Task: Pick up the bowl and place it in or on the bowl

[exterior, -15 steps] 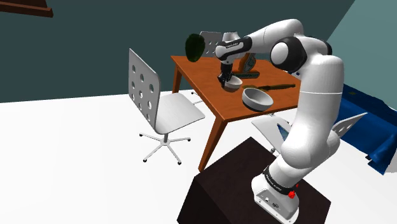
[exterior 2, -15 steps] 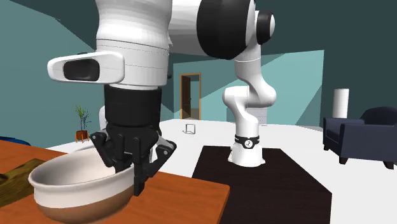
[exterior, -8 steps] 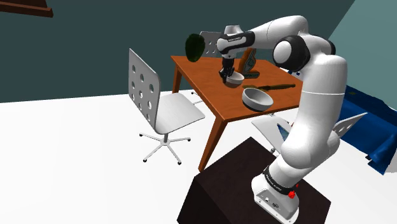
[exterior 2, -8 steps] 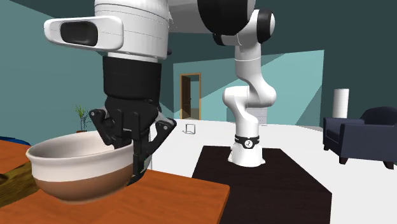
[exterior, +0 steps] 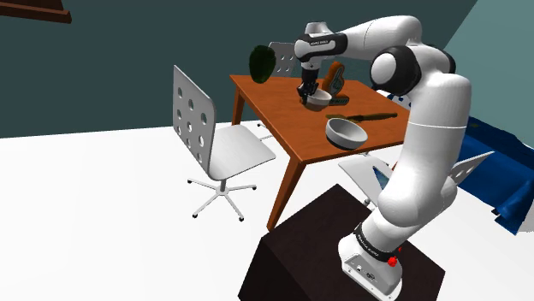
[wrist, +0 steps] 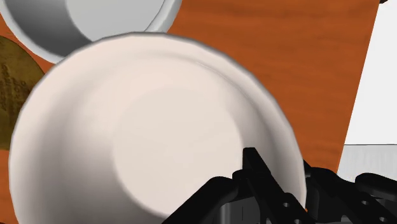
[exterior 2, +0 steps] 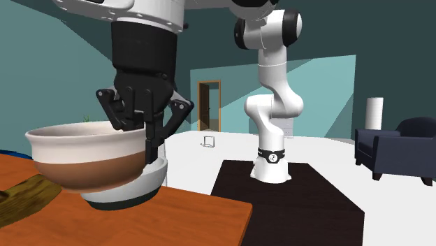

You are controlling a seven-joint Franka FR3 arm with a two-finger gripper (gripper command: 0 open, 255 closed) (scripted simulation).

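Gripper (exterior 2: 148, 140) is clamped on the rim of the white-and-brown bowl (exterior 2: 84, 157), one finger inside the wall and one outside. The bowl hangs clear of the table (exterior: 282, 115), over its far half in the shoulder view. Grey bowl (exterior: 346, 131) sits on the table nearer the stand (exterior: 299, 239), close to the table edge and apart from the lifted one. Risks, as judged: the pinch is on one side only, so the bowl's weight sits off the fingers, and a quick swing could twist it or let it slip. Clearance looks modest. On too low a path its base clips the grey rim and shoves that bowl toward the edge. An off-centre release could leave it tilted or tip it out.
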